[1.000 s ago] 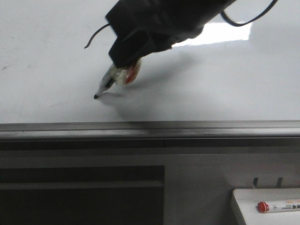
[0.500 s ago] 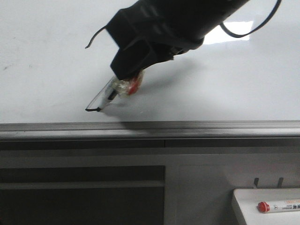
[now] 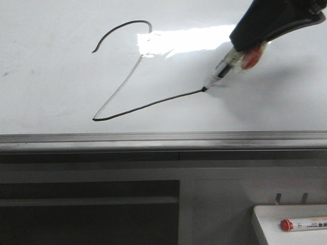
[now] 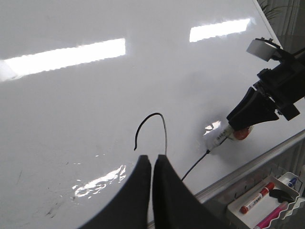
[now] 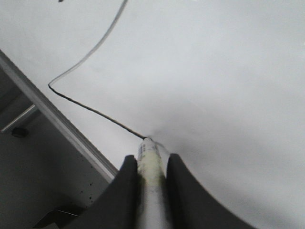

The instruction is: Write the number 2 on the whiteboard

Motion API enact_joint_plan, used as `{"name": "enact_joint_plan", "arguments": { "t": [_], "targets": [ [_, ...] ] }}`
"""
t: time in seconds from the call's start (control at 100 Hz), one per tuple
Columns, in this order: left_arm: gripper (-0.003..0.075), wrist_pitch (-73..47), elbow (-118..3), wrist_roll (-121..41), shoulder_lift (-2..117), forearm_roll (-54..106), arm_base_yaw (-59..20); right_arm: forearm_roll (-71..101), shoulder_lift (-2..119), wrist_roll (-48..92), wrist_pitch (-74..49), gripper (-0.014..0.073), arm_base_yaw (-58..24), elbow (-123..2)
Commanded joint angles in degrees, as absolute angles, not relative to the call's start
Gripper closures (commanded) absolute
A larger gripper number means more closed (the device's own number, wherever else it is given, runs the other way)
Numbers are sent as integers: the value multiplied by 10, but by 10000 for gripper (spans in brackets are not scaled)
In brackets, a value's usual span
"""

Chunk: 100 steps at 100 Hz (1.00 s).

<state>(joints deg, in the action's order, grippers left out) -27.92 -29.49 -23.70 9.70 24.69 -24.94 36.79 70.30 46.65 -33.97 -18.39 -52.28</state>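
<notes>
Drawing the last line of the number 2 (image 3: 122,81) on the whiteboard (image 3: 51,87), near its bottom rail. Right gripper (image 3: 244,55) squeezed tight on the black pen (image 3: 220,74), tip touching the board. Left gripper (image 4: 152,164) pressed closed, holding nothing. Probably time to lift the pen straight off. Hard to see the thin slanted stroke in the bright glare

Probably an office or classroom: wall whiteboard (image 3: 61,87) with marker tray (image 3: 265,217).

The left gripper (image 4: 151,164), jaws together, hangs before the whiteboard (image 4: 71,109) bearing the number 2 (image 4: 162,136).
</notes>
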Motion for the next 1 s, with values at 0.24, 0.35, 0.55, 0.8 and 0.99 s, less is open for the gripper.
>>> {"name": "enact_joint_plan", "arguments": {
  "t": [0.24,0.35,0.55,0.8,0.99],
  "targets": [
    [741,-236,-309,-233,103,261,-256,340,667,473,-328,654,-170,-553],
    [741,-241,-309,-233,103,293,-256,410,625,534,-428,654,-198,-592],
    [740,-330,-349,-341,107,354,-256,473,559,549,-467,654,-261,-620],
    [515,-501,-475,-407,211,366,-256,480,575,550,-429,654,-391,-620],
    [369,-655,-578,-454,327,462,-256,446,616,561,-318,654,-544,-620]
  ]
}}
